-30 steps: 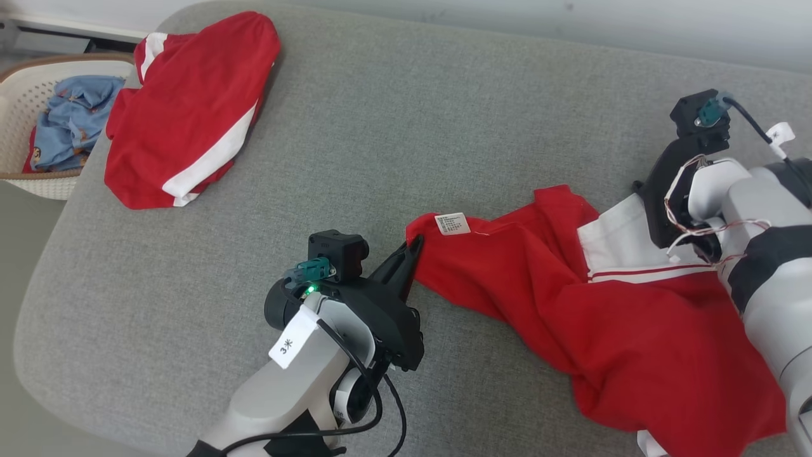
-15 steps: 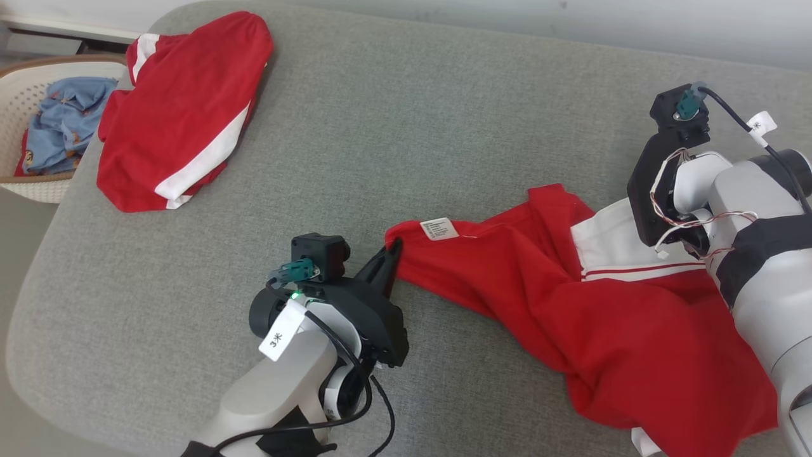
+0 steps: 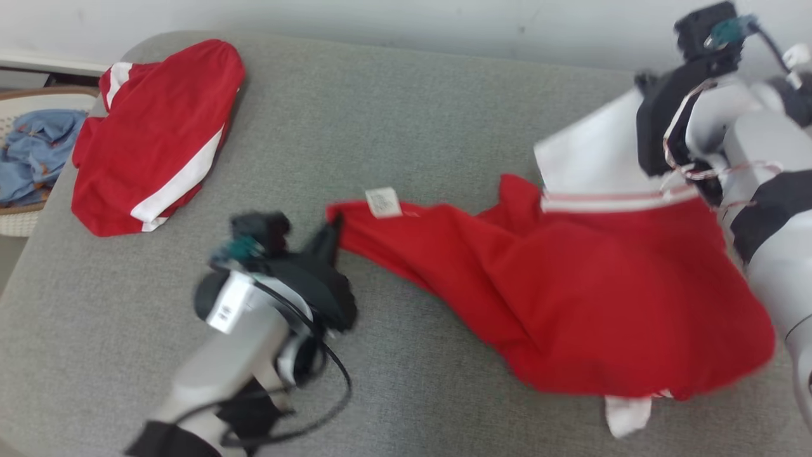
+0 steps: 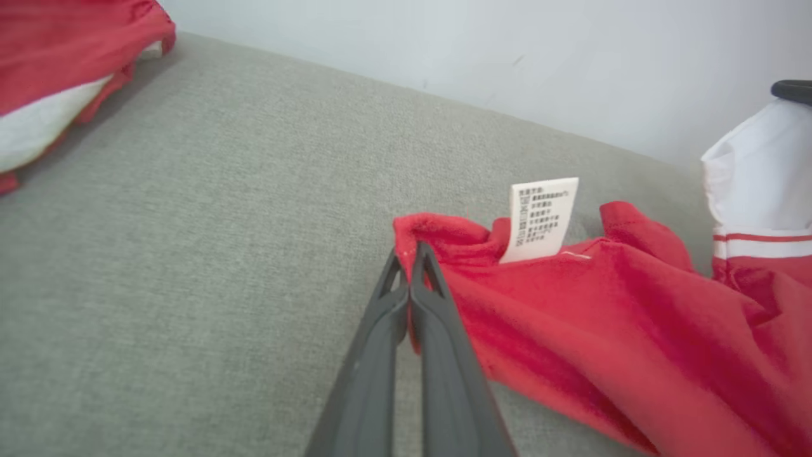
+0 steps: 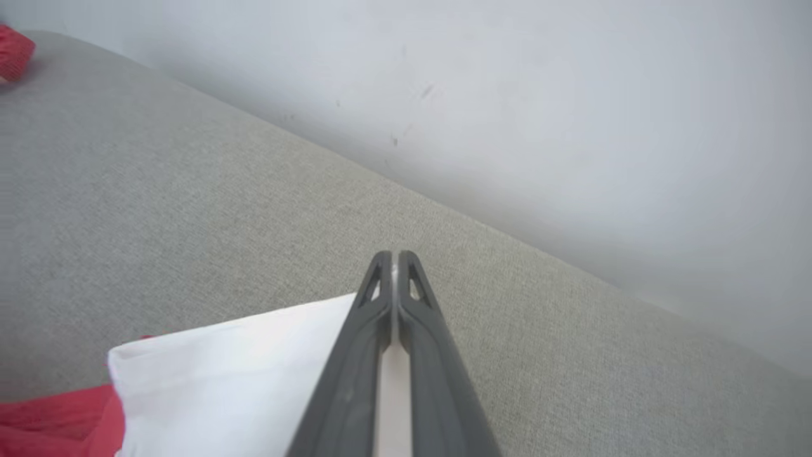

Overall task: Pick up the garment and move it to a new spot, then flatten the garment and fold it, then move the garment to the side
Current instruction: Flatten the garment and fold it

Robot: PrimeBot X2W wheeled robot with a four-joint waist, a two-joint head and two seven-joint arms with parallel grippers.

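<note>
At the far left a basket (image 3: 16, 219) sits beside the cushion (image 3: 406, 108), with blue cloth (image 3: 28, 162) in it. On the cushion's back left corner lies a red pile (image 3: 158, 127) with white stripes, well apart from both arms.

Next comes the left gripper (image 4: 409, 249). Its 2 fingers are pressed together on a red corner of the garment (image 3: 571, 298), just beside the white label (image 3: 382, 202) that stands up from the hem. From that pinch the garment runs rightward across the cushion's middle and right half. The red cloth is drawn into long folds and sags toward the front edge, where a small white bit (image 3: 627, 416) pokes out beneath it.

The garment's upper right part is a white panel (image 3: 590, 155) edged with a thin red line. The right gripper (image 5: 394, 255) is clamped on that panel's edge, with white cloth showing between its 2 closed fingers. It holds the panel up near the pale wall (image 3: 380, 25) at the back, and the panel looks lifted off the cushion there. The garment's red bulk lies on the cushion below and between the 2 grippers.
</note>
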